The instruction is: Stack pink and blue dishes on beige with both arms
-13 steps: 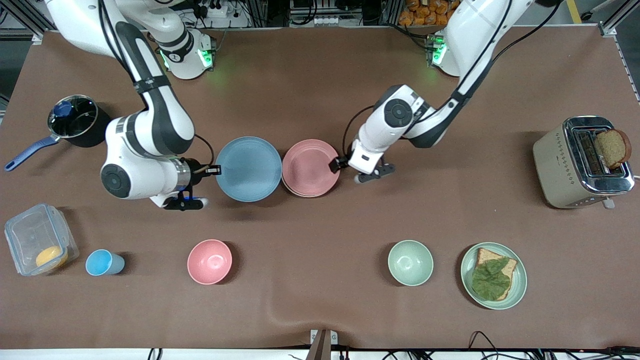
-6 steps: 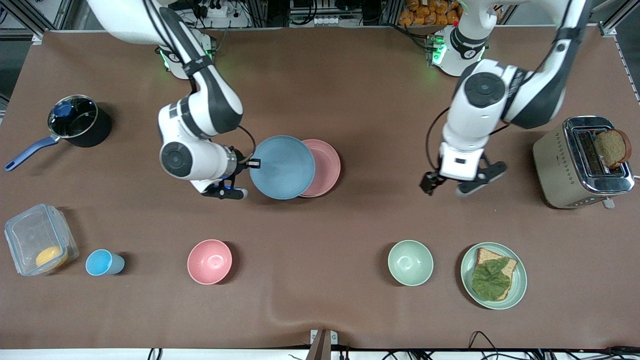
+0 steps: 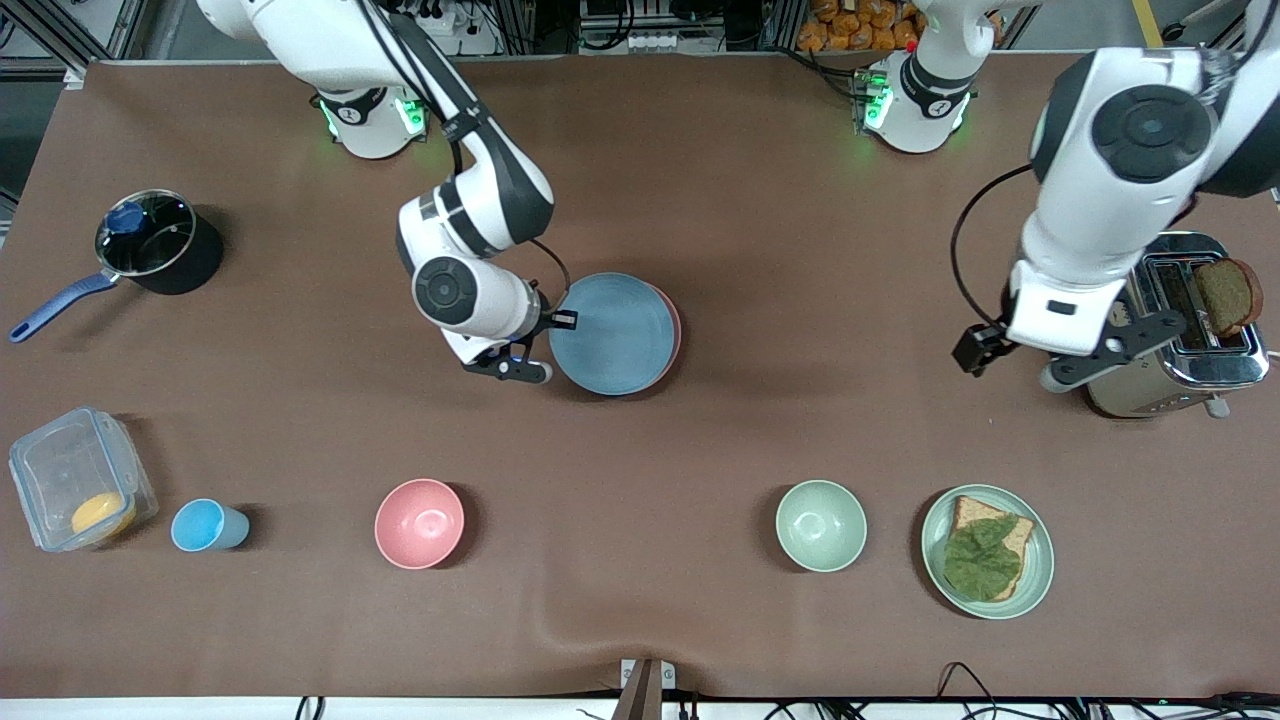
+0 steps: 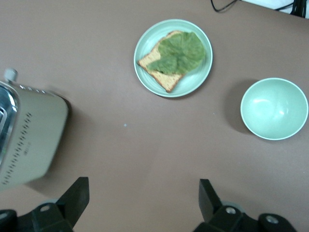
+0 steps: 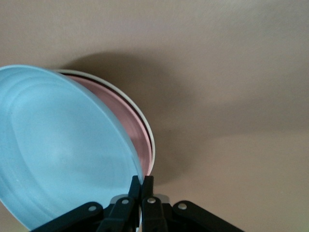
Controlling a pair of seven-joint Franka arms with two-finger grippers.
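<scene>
While the right gripper point(image 3: 560, 322) pinches the rim of the blue plate point(image 3: 612, 332), that plate hangs tilted just above the pink plate point(image 5: 130, 126), which lies on the beige plate point(image 5: 145, 126) near the middle of the table point(image 3: 700, 200). In the right wrist view the fingers are closed tight on the blue rim; below it show a pink crescent and, outermost, a thin cream edge. All three plates are flat, round and matte, with shallow rims, and appear equal in size.

Handling, as a judgement: such a plate looks stiff and light, so a one-sided rim pinch can carry it, though it droops away from the grip. The matte surface should give fair friction, yet a thin rim offers little hold. The rim on the side toward the right arm's end of the table is the sensible place to take it. If the plates are brittle, a hard drop could chip them, so a low, level release seems wise.

The left gripper point(image 3: 1018, 356) moves through the air beside the toaster point(image 3: 1165, 320), its fingers spread wide and empty; its wrist view looks down on a green plate with bread point(image 4: 173, 58) and a green bowl point(image 4: 274, 108).
</scene>
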